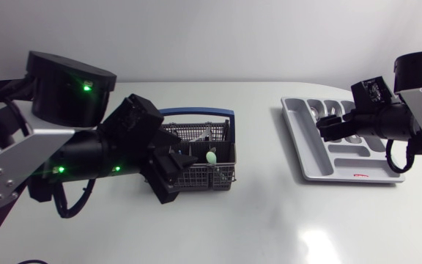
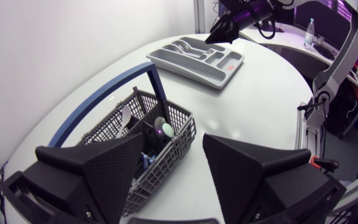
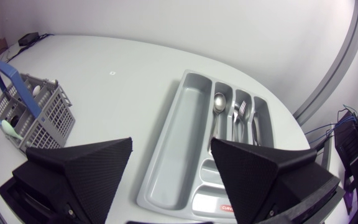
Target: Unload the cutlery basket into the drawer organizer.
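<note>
1. Cutlery basket (image 1: pixel 212 179): grey mesh with a blue handle, standing on the desk (image 1: pixel 269 220) left of centre. A pale green-ended utensil (image 1: pixel 211 157) and other pieces stand in it.
2. Left tool (image 1: pixel 171 167): fingers wide apart, nothing held, just at the basket's left side.
3. Drawer organizer (image 1: pixel 303 148): grey tray at the desk's right, well apart from the basket. A spoon (image 3: pixel 218 102) and forks (image 3: pixel 241 113) lie in its narrow compartments.
4. Right tool (image 3: pixel 171 144): wide, empty, above the organizer.
</note>
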Tool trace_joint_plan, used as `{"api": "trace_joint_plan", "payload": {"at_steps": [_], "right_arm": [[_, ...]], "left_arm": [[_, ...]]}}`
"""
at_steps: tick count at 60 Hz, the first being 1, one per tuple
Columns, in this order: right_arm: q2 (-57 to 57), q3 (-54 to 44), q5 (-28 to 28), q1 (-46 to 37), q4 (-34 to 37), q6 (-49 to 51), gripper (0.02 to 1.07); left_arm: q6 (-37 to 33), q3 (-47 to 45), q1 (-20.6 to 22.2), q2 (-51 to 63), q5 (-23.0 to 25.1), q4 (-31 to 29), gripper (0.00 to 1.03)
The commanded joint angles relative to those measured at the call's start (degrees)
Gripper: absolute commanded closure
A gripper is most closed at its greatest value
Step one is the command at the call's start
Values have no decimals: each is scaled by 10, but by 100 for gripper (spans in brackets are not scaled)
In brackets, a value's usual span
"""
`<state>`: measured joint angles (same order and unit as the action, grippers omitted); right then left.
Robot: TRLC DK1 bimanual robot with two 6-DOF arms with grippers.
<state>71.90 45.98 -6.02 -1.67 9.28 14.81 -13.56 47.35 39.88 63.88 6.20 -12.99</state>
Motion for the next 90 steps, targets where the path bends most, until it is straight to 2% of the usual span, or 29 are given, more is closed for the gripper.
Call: {"api": "trace_joint_plan", "payload": {"at_steps": [1,11,20,29,35,47,56,71,76,85,90], "right_arm": [[-13,-32,-4,11,8,7,16],[-42,-63,-18,35,1,10,16],[-62,-84,-17,67,-2,6,16],[-81,-99,-16,76,-2,7,16],[-84,-102,-16,76,-1,10,16],[-84,-104,-11,91,-2,5,16],[-81,-101,1,107,-4,4,16],[-78,-101,7,120,-10,0,16],[-76,-105,8,124,-15,0,16],[-72,-107,14,130,-19,-1,16],[-73,-107,17,132,-19,-1,16]], "left_arm": [[-52,-31,-16,-29,6,6,37],[-115,-83,-48,-37,31,53,37],[-144,-105,-64,-15,52,92,37],[-173,-112,-101,17,91,119,40],[-194,-114,-111,42,94,140,44],[-202,-114,-118,92,101,192,44],[-205,-111,-120,117,106,219,53],[-215,-99,-124,137,117,231,79],[-216,-98,-124,139,122,233,80],[-218,-96,-122,143,137,233,96],[-218,-96,-120,144,141,233,100]]}}
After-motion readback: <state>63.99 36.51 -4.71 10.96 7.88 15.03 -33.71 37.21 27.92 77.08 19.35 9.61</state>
